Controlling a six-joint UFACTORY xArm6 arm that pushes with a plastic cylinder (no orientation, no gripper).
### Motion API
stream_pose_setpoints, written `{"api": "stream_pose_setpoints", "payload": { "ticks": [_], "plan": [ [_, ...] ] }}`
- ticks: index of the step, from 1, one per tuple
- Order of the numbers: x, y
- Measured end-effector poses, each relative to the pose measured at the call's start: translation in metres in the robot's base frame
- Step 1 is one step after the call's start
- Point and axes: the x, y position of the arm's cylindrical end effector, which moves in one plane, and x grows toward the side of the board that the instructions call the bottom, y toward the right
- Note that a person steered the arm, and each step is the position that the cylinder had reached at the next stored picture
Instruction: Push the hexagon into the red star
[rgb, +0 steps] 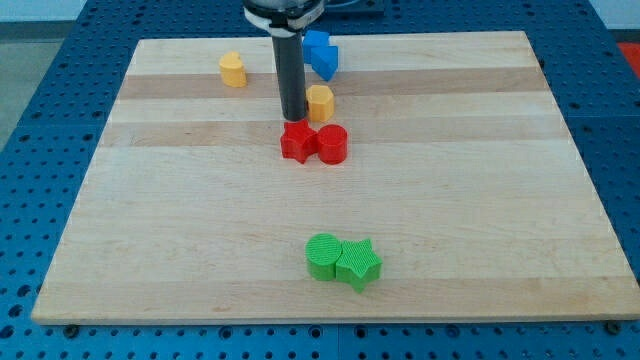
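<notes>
The yellow hexagon (320, 101) is shown just above and slightly to the view's right of the red star (297, 141), the two appearing very close or just touching; whether contact has been made cannot be settled from this view. The task is therefore judged nearly complete, with at most a short closing push toward the view's bottom left remaining. My tip (294, 117) is seen immediately to the view's left of the hexagon and just above the star. No pincer is fitted to the arm, so no open or closed state can be told.

A red cylinder (332, 144) is set against the star's right side. A second yellow block (233, 69), of rounded form, and two blue blocks (320, 53), a cube and a triangular one, lie near the view's top. A green cylinder (323, 256) and green star (359, 264) are paired near the bottom. The blocks appear as ridged, matte plastic; the table (500, 200) is pale, banded wood.
</notes>
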Motion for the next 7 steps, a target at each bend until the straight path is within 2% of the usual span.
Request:
{"api": "stream_pose_setpoints", "payload": {
  "ticks": [3,5,7],
  "plan": [
    [-0.06,0.001],
    [-0.051,0.048],
    [-0.019,0.045]
  ]
}}
